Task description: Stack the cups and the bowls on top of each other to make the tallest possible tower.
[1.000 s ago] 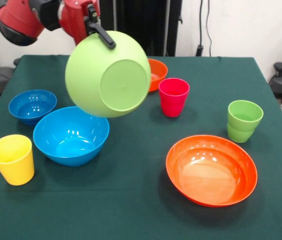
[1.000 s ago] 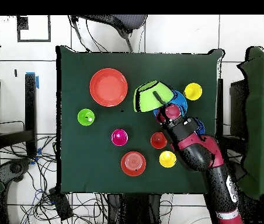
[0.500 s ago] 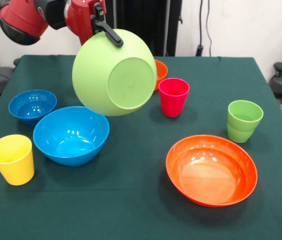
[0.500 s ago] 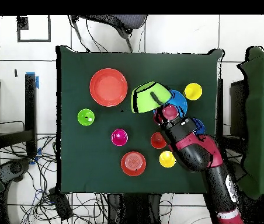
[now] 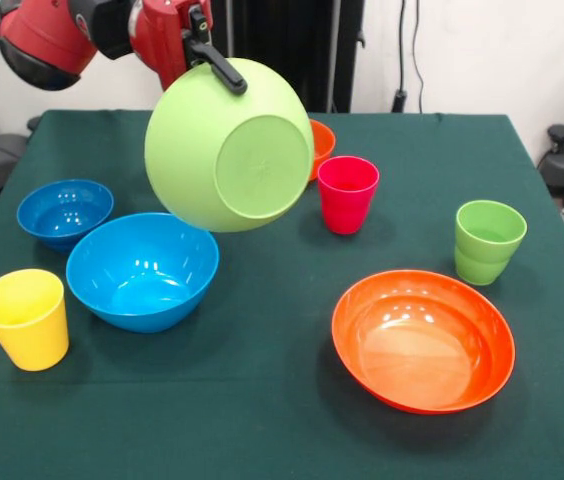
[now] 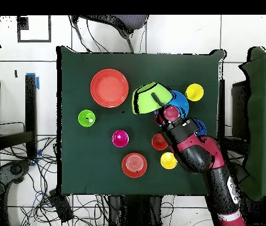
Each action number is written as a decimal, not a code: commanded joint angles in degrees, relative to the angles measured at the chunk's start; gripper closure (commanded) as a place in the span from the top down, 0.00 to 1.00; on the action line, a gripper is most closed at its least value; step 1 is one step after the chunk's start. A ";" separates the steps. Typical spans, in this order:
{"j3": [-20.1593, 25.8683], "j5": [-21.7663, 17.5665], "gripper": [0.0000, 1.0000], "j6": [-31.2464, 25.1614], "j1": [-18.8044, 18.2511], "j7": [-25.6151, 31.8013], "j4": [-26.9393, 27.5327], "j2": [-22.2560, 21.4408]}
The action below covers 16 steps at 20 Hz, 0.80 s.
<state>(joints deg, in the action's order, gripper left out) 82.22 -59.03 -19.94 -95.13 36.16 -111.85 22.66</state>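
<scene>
The green bowl (image 5: pixel 229 145), pinched at its rim by the gripper (image 5: pixel 214 68), is hanging still near the big blue bowl (image 5: pixel 142 270).

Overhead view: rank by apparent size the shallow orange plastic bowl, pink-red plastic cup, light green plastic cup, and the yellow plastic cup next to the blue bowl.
1. Shallow orange plastic bowl, clearly largest.
2. Yellow plastic cup, slightly bigger than the rest.
3. Pink-red plastic cup and light green plastic cup look alike; no ranking between them.
</scene>
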 commanded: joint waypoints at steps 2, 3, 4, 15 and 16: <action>-6.96 -2.18 0.00 1.10 3.75 3.47 2.79 1.16; -7.02 -2.22 0.00 1.11 3.74 3.52 2.78 1.15; -6.97 -2.26 0.00 1.21 3.78 3.35 2.77 1.08; -6.38 -3.53 0.00 3.35 4.67 0.15 2.15 -0.36; -6.34 -3.59 0.00 3.49 4.73 0.02 2.14 -0.39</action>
<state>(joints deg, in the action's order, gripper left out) 81.97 -59.11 -19.77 -94.97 36.16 -111.86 22.37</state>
